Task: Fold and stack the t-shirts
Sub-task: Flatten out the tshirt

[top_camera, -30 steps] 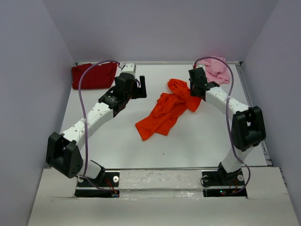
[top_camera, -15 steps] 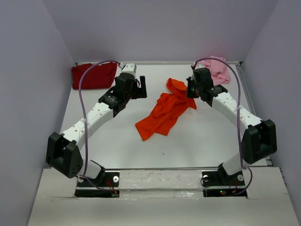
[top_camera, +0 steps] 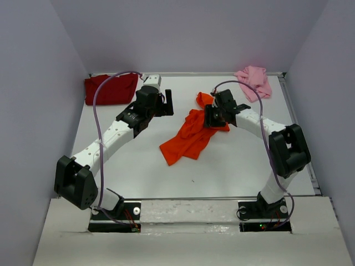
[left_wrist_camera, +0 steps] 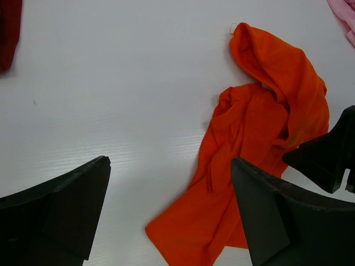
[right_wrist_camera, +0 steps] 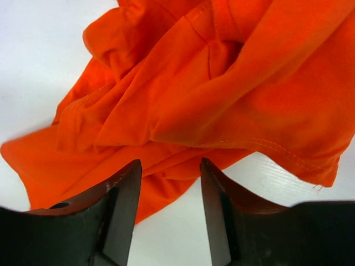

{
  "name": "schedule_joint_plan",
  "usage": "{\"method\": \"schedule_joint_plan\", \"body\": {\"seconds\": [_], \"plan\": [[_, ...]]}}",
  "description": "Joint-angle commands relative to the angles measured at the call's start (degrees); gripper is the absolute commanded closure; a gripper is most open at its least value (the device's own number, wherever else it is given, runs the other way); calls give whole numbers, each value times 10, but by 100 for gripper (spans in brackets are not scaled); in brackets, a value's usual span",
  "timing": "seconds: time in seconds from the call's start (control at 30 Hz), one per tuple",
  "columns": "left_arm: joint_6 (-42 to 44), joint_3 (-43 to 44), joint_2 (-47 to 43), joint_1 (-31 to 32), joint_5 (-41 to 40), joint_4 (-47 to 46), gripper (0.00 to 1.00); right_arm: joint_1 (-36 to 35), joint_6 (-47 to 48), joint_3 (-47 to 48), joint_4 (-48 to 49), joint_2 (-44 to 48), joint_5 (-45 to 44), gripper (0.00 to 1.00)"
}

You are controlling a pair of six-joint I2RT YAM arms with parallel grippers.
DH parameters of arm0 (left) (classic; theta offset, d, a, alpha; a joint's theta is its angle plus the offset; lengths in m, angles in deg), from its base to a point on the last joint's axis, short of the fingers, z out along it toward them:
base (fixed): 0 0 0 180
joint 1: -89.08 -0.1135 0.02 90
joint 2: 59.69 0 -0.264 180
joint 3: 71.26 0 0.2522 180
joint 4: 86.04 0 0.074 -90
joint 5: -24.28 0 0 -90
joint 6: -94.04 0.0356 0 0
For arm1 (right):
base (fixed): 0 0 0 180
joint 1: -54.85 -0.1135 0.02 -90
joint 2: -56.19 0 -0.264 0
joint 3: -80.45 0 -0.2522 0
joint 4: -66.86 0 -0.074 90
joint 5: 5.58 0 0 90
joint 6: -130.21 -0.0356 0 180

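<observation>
White table (top_camera: pixel 238 160); right tool (right_wrist_camera: pixel 170 162) parted over orange shirt (top_camera: pixel 191 136); left tool (left_wrist_camera: pixel 170 162) wide, raised.

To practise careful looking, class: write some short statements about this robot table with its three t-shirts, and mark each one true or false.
1. The orange t-shirt lies crumpled near the middle of the table. True.
2. The dark red t-shirt is stacked on the orange one. False: it lies apart, in the far left corner.
3. The left gripper holds cloth. False: its jaws stand wide open, empty.
4. The right gripper is over the orange t-shirt. True.
5. The pink t-shirt lies in the far right corner. True.
</observation>
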Motion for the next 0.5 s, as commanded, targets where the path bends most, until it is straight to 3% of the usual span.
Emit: {"method": "schedule_joint_plan", "body": {"seconds": [0.0,0.13,0.47], "plan": [[5,-5,-11,5,5,-21,1,-4,10,30,19,18,18,39],[6,-5,-9,5,7,-21,1,-16,20,44,2,13,10,35],[5,-6,-8,4,6,-22,1,-27,33,73,-3,-32,-24,34]]}}
